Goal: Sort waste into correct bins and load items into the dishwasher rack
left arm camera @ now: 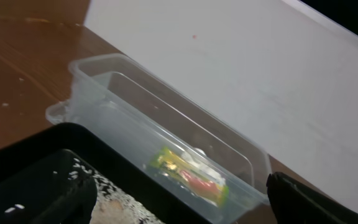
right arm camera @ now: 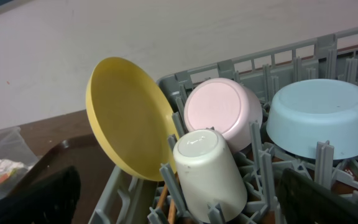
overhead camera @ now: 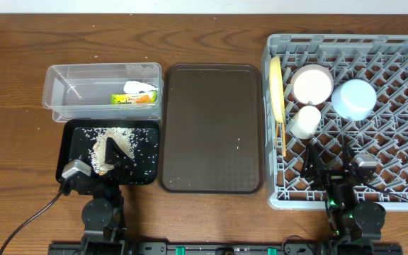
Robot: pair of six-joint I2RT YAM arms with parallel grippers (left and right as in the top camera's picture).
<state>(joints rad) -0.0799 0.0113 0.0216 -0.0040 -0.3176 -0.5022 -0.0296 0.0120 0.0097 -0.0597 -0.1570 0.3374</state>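
Yellow plate (overhead camera: 276,88) upright on edge in rack (overhead camera: 402,49), long axis front-to-back

**Tally across the table**

On the right: one grey rack (overhead camera: 395,49), one yellow plate (overhead camera: 276,88), one pink bowl (overhead camera: 312,83), one light blue bowl (overhead camera: 354,99), one white cup (overhead camera: 306,122). The number of chopsticks (right arm camera: 165,200) is unclear. Left of it: one brown tray (overhead camera: 211,127), one clear tub (overhead camera: 62,99), one black tray (overhead camera: 71,136), one wrapper (overhead camera: 133,99), one tissue (overhead camera: 139,87). The rice scraps (overhead camera: 115,142) are too many to count.

Dark brown serving tray (overhead camera: 212,127) lying flat mid-table, wooden table (overhead camera: 13,42) with visible grain, plain white wall (left arm camera: 260,81) behind
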